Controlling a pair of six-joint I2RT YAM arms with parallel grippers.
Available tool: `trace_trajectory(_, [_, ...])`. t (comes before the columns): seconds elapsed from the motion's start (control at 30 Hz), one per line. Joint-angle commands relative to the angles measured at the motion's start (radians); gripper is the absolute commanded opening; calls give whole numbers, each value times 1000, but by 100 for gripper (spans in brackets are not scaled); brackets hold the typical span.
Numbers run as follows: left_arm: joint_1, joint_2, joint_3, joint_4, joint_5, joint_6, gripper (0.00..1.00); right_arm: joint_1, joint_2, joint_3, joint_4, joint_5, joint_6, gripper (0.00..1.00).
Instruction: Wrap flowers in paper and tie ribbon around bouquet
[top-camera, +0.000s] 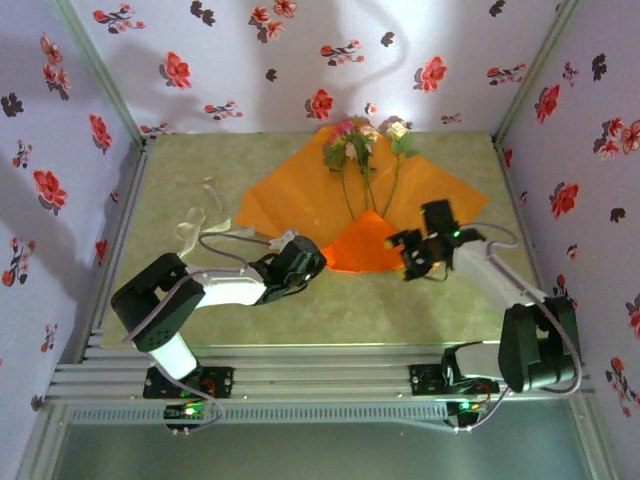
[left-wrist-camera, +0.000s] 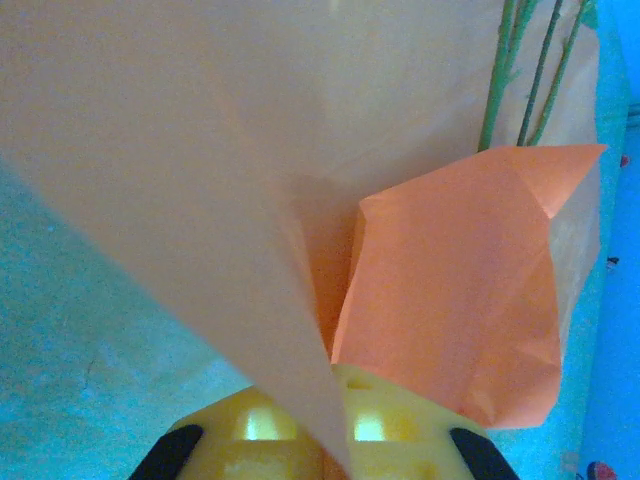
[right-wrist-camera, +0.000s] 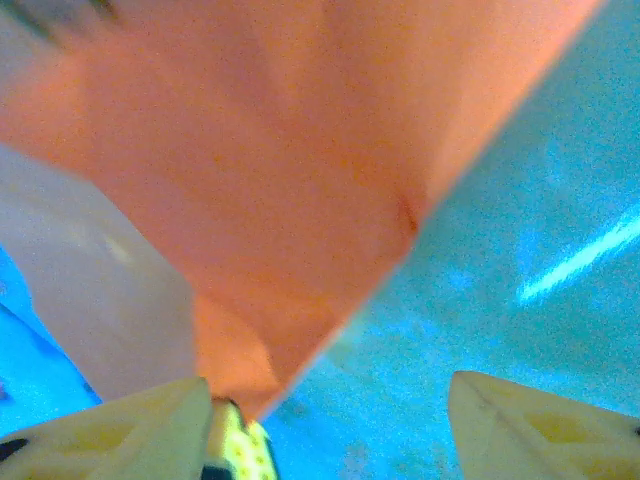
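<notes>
While the left gripper (top-camera: 316, 264) is clamped tight on the paper (top-camera: 285, 205), with a fold of the sheet running down between its yellow fingers (left-wrist-camera: 262, 425), the right gripper (top-camera: 408, 252) has its jaws well apart. The corner of the flap (top-camera: 362, 248) lies just beside one of its fingers, not pinched.

That flap sits between the two grippers, at 3 o'clock from the left and 9 o'clock from the right. The stems (top-camera: 368, 190) run from 12 to 6 o'clock, crosswise to any pull. The holding left arm seems best placed to draw its side over them towards 3 o'clock.

The paper is thin and bright orange and lies as a diamond on the table (top-camera: 200, 300). Its 6 o'clock corner is folded up over the stem ends. The flowers (top-camera: 362, 138) are at 12 o'clock, and the ribbon (top-camera: 198, 222) lies limp at 9 o'clock.
</notes>
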Motion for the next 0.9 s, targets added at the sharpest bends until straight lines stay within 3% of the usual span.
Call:
trace_trajectory(0.0, [14,-20,-6,-25,30,-27,0,126,18,-110,264,-1,204,62])
trace_trajectory(0.13, [29,-25,-10,-21,54,-41,0,256,80,-163,498,24,362,61])
trace_trajectory(0.33, [47,-28,-35,13,83,-76,0,353,207,-216,816,119,569,55])
trace_trajectory(0.6, [58,-39,-49,29,107,-85,0,415,362,-191,966,200,664,43])
trace_trajectory(0.7, [62,-42,-63,39,116,-94,0,410,398,-200,1037,249,651,28])
trace_trajectory(0.8, [69,-53,-78,35,117,-99,0,411,400,-200,1033,270,623,0])
trace_trajectory(0.87, [78,-61,-84,30,116,-98,0,411,364,-201,963,288,581,0])
